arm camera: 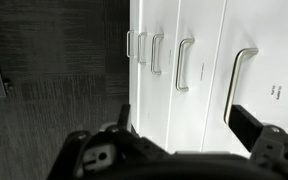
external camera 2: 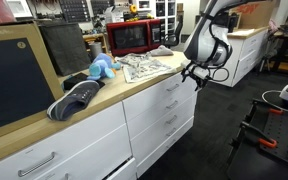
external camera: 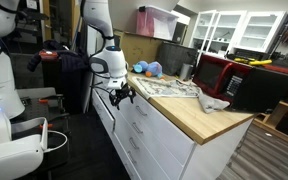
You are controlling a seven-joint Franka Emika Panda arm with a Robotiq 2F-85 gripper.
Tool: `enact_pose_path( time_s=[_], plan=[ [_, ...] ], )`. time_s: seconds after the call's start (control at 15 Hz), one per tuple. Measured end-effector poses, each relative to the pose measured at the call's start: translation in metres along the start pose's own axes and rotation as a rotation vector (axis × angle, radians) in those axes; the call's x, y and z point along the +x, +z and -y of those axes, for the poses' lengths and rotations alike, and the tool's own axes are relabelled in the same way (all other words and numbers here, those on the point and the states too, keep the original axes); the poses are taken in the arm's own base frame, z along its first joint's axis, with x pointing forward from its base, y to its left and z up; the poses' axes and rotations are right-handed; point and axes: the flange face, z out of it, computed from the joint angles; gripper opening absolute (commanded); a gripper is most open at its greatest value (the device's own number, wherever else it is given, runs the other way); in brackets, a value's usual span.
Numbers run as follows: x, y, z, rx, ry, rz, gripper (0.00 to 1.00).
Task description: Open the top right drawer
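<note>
**Open hand before the shut drawer**

Wrist view: the hand [arm camera: 184, 125], fingers spread apart and holding nothing, faces white drawer fronts [arm camera: 204, 40]. In an exterior view, the top right drawer [external camera 2: 150, 96] sits shut beneath the table [external camera 2: 119, 88] edge, at 8 o'clock from the hand, not touching.

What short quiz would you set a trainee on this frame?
1. True or false: the top right drawer is already pulled out.
2. Which appliance stands on the counter? A) red microwave B) kettle C) toaster
3. Fill in: the gripper hangs in front of the cabinet, its jaws ____ and nothing between them.
Key: 1 false; 2 A; 3 open.
</note>
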Motion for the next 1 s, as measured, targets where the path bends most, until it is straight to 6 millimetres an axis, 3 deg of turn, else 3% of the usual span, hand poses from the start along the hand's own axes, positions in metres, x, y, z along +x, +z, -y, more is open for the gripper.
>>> enact_pose_path(
  time_s=[0.4,0.73,1.0],
  plan=[
    [0.018,0.038,-0.002,0.032,0.019,-0.043,1.00],
    [0.029,0.039,0.026,0.092,0.014,-0.050,1.00],
    [0.038,0.043,0.038,0.112,0.009,-0.063,1.00]
  ],
)
